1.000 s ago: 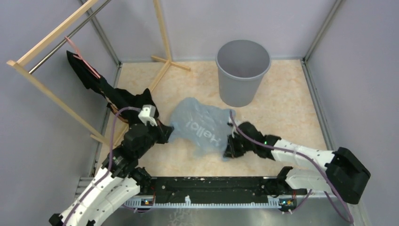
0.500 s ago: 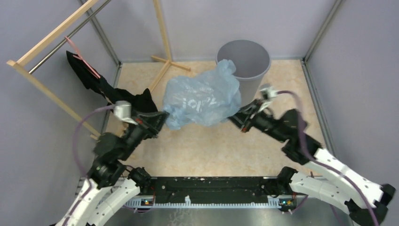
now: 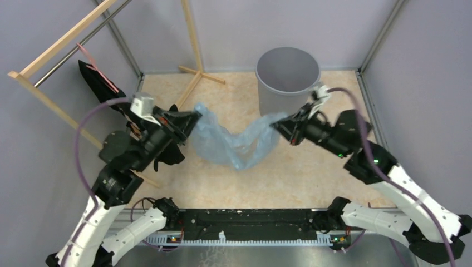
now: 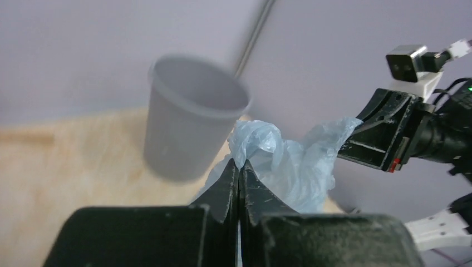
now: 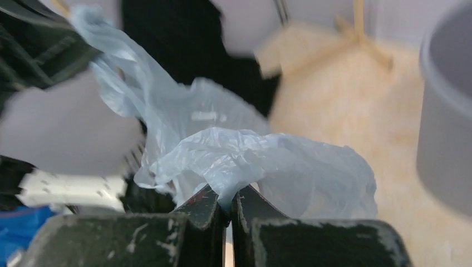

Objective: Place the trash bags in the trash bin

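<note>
Trash bag point(image 3: 236, 142) hangs as a crumpled pale-blue sling between our 2 grippers, over the table point(image 3: 234, 186) and outside the trash bin point(image 3: 286, 83). Our left gripper point(image 3: 195, 118) is clenched on the bag's left end, with film bunched at the tips. Our right gripper point(image 3: 276, 125) pinches the other end the same way. The middle sags low; we cannot tell whether it touches the table. Just beyond the right gripper the bin stands upright. Far left, a black cloth point(image 3: 100, 83) on a pink hanger hangs on a wooden rack point(image 3: 55, 105).
</note>
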{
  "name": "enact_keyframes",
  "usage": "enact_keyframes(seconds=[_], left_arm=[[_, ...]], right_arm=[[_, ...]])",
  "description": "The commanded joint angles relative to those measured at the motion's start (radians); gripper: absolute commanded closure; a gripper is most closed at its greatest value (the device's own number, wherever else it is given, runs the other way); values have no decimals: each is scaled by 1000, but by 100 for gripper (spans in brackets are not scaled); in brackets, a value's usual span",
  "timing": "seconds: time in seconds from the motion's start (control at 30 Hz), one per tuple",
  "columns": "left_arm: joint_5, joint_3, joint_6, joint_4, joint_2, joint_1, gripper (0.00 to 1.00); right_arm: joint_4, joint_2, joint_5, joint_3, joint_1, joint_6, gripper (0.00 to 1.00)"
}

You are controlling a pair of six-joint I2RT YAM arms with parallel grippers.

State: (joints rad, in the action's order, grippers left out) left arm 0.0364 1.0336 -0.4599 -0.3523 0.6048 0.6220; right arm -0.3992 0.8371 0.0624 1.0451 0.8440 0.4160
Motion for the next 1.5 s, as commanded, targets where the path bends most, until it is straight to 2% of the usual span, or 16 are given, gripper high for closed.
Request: enact_keyframes(seconds=[0.0,0.1,0.2,0.27,0.37,0.47,0.6,0.77,0.83,0.97,1.17,1.27,1.33,1.47], left_arm=[[216,153,118,170,58,0,100],[128,-89,38,246,-45,1,100],[57,-335,-51,238,-126,0,100],[31,-430,-102,188,-147,0,100],[23,-473,-121,152,-135,0,100],[19,-440,-102,162,-81,0,100],[82,-345,-65,221,37,0,99],[206,-230,-28,259,138,-1,92],[212,-219,-21,234,152,0,90],[153,-289,-23,168,143,0,85],[116,-295,0,-44,145,0,77],[83,-243,35,-119,151,1,67],[89,-213,41,-129,160,0,55],[189,-213,26,-62,193,-1,37]], right_arm=[[57,-62,68,127,-5,-113,100],[168,-171,42,-79,-5,-59,100],[120,-205,-49,-291,-6,20,100],[64,-201,-80,-398,-6,75,100],[21,-230,-127,-452,-6,106,100],[10,-267,-184,-419,-7,97,100],[40,-250,-193,-334,-7,50,100],[39,-220,-194,-304,-6,42,100],[17,-239,-194,-307,-6,54,100],[-35,-338,-232,-313,-7,72,100],[-62,-476,-306,-330,-6,88,100],[8,-499,-279,-367,-6,102,100],[58,-493,-253,-395,-6,109,100],[82,-444,-224,-406,-6,115,100]])
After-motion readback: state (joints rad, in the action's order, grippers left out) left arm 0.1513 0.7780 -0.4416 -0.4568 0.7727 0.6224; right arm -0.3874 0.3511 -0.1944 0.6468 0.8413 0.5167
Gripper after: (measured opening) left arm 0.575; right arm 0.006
